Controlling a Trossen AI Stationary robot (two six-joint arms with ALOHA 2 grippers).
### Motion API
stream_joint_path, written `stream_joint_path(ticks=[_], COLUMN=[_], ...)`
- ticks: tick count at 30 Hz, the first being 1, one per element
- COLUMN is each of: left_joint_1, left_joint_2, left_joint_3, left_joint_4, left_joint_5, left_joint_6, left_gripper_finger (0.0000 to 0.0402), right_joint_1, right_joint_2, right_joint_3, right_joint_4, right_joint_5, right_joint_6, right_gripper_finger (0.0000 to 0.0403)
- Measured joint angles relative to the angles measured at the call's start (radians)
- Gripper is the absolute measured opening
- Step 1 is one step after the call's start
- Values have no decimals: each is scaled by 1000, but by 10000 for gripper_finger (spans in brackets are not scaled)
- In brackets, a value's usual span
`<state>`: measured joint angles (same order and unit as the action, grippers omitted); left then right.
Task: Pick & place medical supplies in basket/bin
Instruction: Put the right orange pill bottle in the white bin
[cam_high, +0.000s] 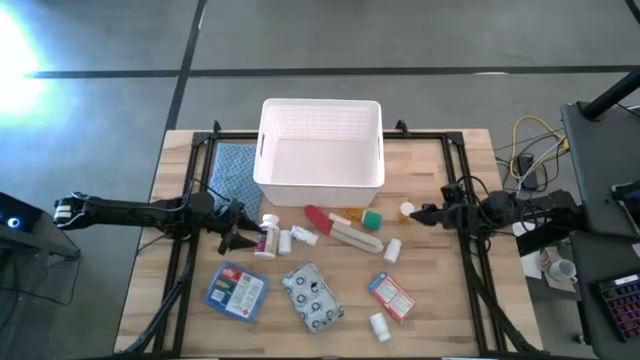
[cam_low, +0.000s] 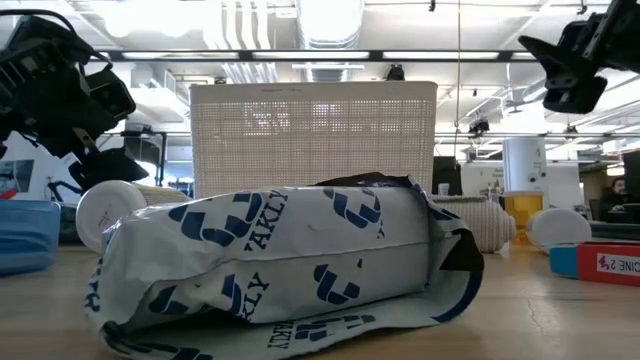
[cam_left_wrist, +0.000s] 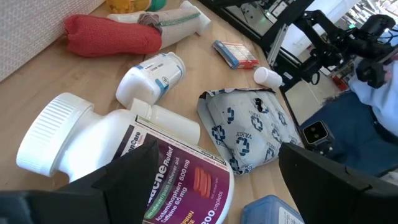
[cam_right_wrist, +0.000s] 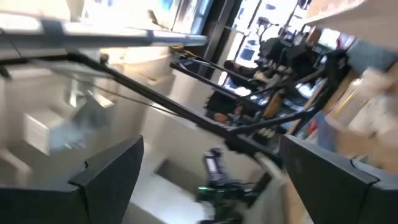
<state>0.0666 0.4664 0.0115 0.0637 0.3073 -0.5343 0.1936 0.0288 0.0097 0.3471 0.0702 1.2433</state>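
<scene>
one white basket (cam_high: 321, 143) stood at the far middle of the wooden bench (cam_high: 440, 300), a rectangular tub with finely slotted, ribbed walls and nothing visible inside it. a blue checked cloth (cam_high: 233, 168) lay just beside its left wall.

in front of the basket the supplies were spread over the bench. five white pill bottles could be counted from above: a large one with a purple label (cam_high: 267, 236), a small one (cam_high: 285, 241) touching it, one (cam_high: 304, 235) near the red tube, one (cam_high: 392, 250) further right and one (cam_high: 380, 325) near the front edge. there were two tubes, a red one (cam_high: 321, 219) and a cream one (cam_high: 355, 238), lying end to end. two flat packets lay near the front: a blue one (cam_high: 236, 291) and a red-white one (cam_high: 391, 296). between them sat one grey-white spotted pouch (cam_high: 312, 296), crumpled and printed with dark blue marks. a small green item (cam_high: 371, 219) and a small orange-tipped item (cam_high: 406, 211) lay to the right of the tubes.

the left pincer (cam_high: 240, 238) hovered just beside the purple-labelled bottle with its jaws spread apart, gripping nothing. the right pincer (cam_high: 424, 214) was held near the orange-tipped item, jaws wide and holding nothing.
</scene>
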Motion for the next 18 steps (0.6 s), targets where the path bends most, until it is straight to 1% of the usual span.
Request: stream_joint_path(ticks=[2,5,8,11,14,15,18], left_joint_1=[0,0,0,0,0,0,0], left_joint_2=[0,0,0,0,0,0,0], left_joint_3=[0,0,0,0,0,0,0], left_joint_4=[0,0,0,0,0,0,0], left_joint_5=[0,0,0,0,0,0,0], left_joint_6=[0,0,0,0,0,0,0], left_gripper_finger=[310,310,310,310,310,310,310], right_joint_1=[0,0,0,0,0,0,0], right_joint_2=[0,0,4,20,57,69,92], right_joint_3=[0,0,0,0,0,0,0], right_joint_4=[-2,12,15,-3,-23,-25,-21], right_joint_5=[3,5,41,115,242,280,343], right_joint_6=[46,43,35,-33,-162,-180,-141], right_gripper_finger=[366,366,366,366,366,366,366])
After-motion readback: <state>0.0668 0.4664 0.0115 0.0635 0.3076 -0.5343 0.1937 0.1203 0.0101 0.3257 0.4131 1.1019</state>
